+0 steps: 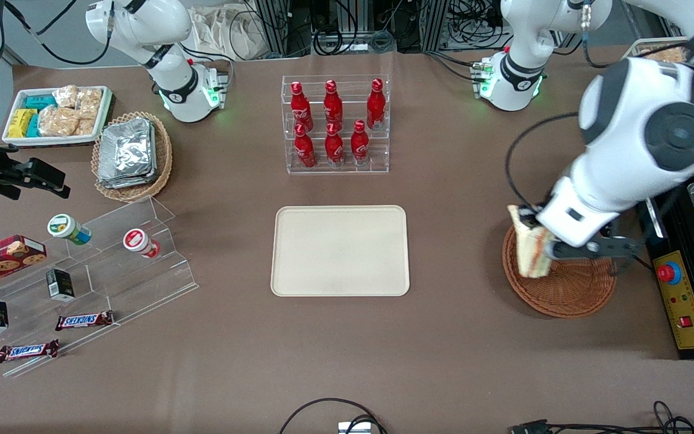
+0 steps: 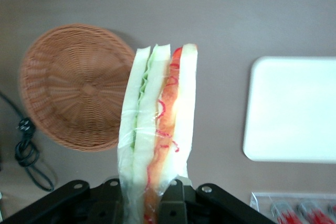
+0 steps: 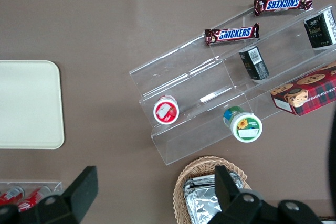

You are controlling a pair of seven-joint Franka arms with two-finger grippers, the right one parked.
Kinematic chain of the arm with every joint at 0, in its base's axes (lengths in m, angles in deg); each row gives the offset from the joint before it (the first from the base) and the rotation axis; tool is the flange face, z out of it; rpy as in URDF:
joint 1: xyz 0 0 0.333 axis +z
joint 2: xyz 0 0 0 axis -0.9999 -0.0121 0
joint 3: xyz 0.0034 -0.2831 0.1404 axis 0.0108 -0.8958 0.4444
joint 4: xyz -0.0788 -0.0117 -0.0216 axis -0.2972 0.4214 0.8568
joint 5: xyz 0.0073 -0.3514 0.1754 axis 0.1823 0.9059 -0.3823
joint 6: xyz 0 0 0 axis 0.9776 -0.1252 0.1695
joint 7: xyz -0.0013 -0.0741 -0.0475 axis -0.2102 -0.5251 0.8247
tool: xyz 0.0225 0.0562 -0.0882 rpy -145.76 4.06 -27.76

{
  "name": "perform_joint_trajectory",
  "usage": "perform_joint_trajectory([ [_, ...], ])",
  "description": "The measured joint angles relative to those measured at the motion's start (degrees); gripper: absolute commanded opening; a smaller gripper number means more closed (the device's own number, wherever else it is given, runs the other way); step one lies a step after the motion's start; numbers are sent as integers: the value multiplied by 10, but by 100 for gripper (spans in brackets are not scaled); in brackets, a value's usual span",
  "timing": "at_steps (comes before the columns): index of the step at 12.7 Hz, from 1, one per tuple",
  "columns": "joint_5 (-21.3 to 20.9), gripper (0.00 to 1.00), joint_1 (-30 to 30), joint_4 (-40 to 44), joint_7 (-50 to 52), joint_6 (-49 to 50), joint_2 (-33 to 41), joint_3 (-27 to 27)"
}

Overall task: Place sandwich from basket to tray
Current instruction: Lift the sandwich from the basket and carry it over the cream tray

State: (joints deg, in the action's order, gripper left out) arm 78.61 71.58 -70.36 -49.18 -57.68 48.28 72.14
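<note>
Bench (image 1: 455, 253) is brown and carries everything. Tray (image 1: 340, 251) sits dead centre of the front frame, flat and bare, long axis running left-right in that view. Basket (image 1: 564, 289) is at right-centre of the front frame, toward the working arm's end, well apart from the tray with open bench between them. Nothing shows inside it in the wrist view (image 2: 79, 85).

Sandwich (image 1: 531, 247) is already out of the basket, held up over the rim edge nearest the tray. In the wrist view the sandwich (image 2: 157, 129) runs lengthways straight out from the fingers, bread slices on edge, with green filling on one side and orange-red on the other. It looks wrapped in clear film.

Gripper (image 1: 555, 248) is over the basket's tray-side edge, at right-centre of the front frame. Fingers (image 2: 176, 200) are clamped on the sandwich's near end and only the tips show, pressed against the wrap.

Key relation: the tray (image 2: 291, 108) lies off to the side of the sandwich, not ahead of it. My read is a sideways carry across the open bench toward frame centre, then lower. With the sandwich on edge, it'll likely tip onto a face when released. Lift done, transfer and place not yet done.
</note>
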Motion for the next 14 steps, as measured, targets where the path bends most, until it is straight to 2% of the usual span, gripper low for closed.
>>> perform_joint_trajectory([
  [4,1,0,-73,37,45,-20,-60,-28],
  [8,-8,0,-136,61,136,-113,-173,-44],
  [14,-48,0,-157,56,184,-211,-301,-48],
])
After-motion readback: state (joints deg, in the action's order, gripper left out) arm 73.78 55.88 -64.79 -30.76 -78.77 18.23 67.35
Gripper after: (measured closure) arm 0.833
